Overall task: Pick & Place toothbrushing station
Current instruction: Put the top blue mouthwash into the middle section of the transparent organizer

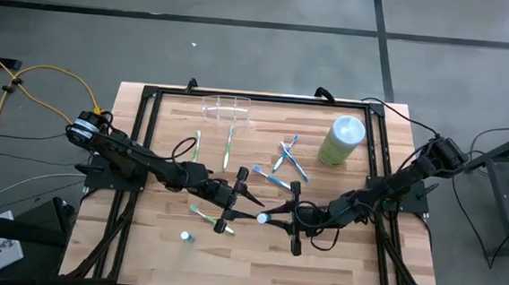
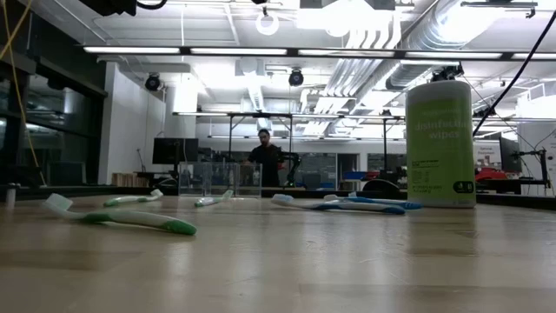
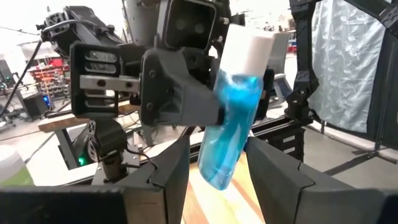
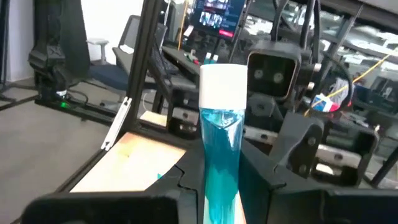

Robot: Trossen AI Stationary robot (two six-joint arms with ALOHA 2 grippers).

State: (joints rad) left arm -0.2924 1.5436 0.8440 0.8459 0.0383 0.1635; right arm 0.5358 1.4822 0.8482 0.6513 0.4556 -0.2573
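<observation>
— What are you seeing on your end?

— I'm looking at a wooden counter [image 1: 336, 265] sitting inside a black frame on a grey floor. In the low view a workshop is showing behind it, with a person [image 2: 263, 156] standing far back.

— Where is the station sitting?

— The toothbrushing station [image 1: 227, 107] is resting at the counter's far edge, a little left of its middle, standing clear of both arms. A green wipes canister [image 1: 342, 140] is standing upright toward the far right corner.

— And the brushes?

— Two green toothbrushes [image 1: 197, 145] are lying just in front of the station. Several blue toothbrushes [image 1: 287, 158] are lying crossed near the counter's middle, beside the canister. Another green toothbrush [image 1: 210, 218] is lying toward the near edge, with a small capped piece [image 1: 186, 237] close to it.

— What are the arms doing?

— I'm watching the left arm [image 1: 136, 159] and the right arm [image 1: 395, 188] meeting over the counter's middle. The right jaws are pinching a blue tube [image 4: 221, 149] with a white cap. The left jaws are standing spread on either side of the tube's lower end; I cannot tell whether they are touching it.
</observation>
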